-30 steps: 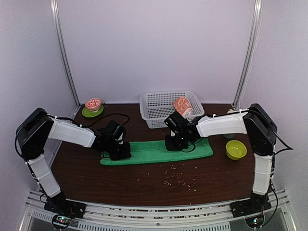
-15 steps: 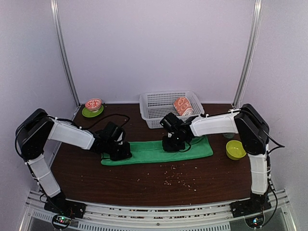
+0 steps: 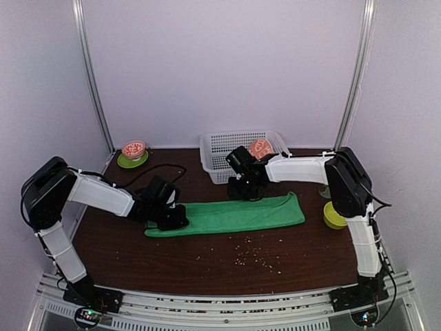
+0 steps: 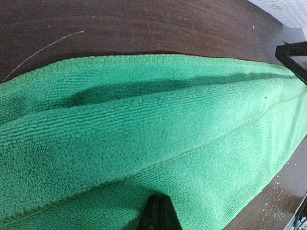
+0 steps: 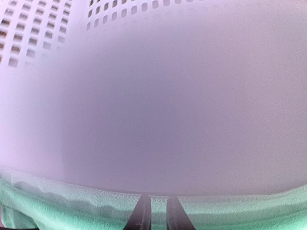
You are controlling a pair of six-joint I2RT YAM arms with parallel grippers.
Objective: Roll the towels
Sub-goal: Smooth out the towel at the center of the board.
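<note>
- The long, bright green plush towel [image 3: 234,215] lies as a strip running left to right across the brown surface [image 3: 207,265].
- The left gripper [image 3: 172,219] rests on the towel's left end, jaws fully closed. Any cloth between them is hidden.
- The right gripper [image 3: 242,192] is at the towel's far edge. Its jaws are narrow and slightly open over the hem, with the tips cut off in the wrist view.
- The white perforated plastic basket [image 3: 219,148] fills much of the view there.
- The rolled peach-orange bunny-print towel [image 3: 262,147] sits in the basket, partly behind the right arm.
</note>
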